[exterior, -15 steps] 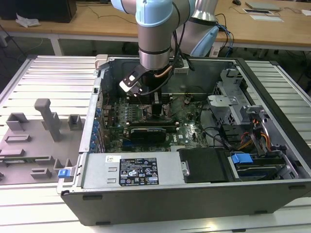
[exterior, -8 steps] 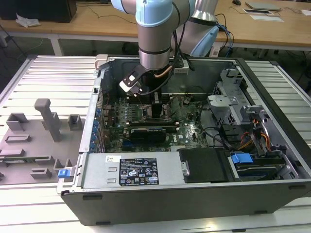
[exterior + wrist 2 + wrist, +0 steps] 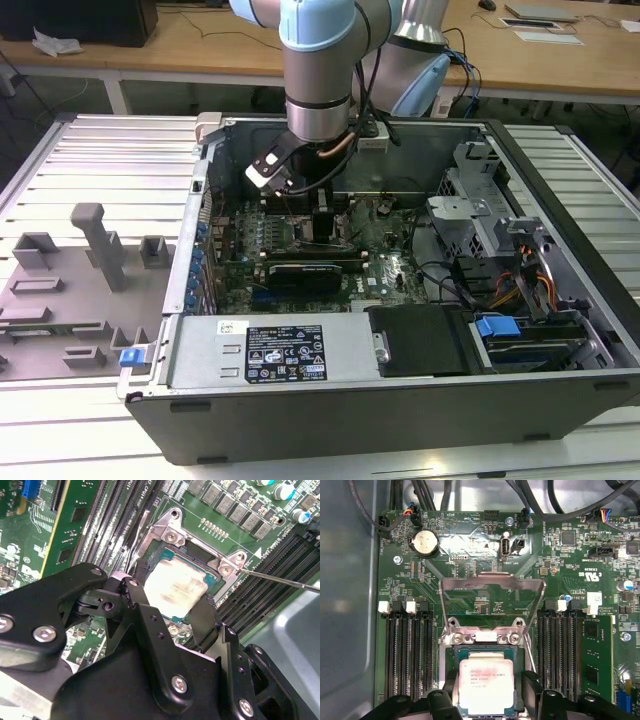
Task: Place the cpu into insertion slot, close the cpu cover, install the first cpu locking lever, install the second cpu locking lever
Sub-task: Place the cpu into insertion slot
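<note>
The gripper (image 3: 170, 599) is reaching down into the open case (image 3: 330, 420), and its two fingers (image 3: 201, 616) are standing apart by the cpu's width, open around opposite edges of the cpu (image 3: 175, 586). The cpu is lying flat between them, silvery top up, directly over the slot (image 3: 485, 651) in the middle of the board (image 3: 470, 555), between two banks of memory slots (image 3: 407, 650). Whether it is fully seated is unclear. The cover (image 3: 492, 582) is standing swung open just beyond the slot, clear of the cpu and the fingers.
</note>
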`<move>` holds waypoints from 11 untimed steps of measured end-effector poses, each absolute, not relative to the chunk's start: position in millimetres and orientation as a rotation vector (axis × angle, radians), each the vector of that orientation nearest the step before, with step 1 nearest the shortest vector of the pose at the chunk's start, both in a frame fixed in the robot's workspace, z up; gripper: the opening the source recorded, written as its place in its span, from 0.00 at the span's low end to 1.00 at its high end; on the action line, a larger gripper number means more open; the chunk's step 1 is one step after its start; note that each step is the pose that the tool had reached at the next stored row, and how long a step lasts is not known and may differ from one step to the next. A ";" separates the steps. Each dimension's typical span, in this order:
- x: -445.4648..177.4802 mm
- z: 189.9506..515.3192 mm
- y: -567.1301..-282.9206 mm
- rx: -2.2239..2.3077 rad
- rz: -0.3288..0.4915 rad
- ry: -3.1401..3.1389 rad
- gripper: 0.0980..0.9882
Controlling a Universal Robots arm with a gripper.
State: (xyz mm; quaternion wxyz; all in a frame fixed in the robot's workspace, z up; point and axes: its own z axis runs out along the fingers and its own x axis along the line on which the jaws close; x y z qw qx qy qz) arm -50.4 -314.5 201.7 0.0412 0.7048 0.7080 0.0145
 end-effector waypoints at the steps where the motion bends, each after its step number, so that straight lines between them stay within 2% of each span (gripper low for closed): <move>1: -50.5 201.7 -314.5 2.158 0.044 2.168 0.58; 11: -50.5 210.0 -314.4 2.158 0.044 2.168 0.58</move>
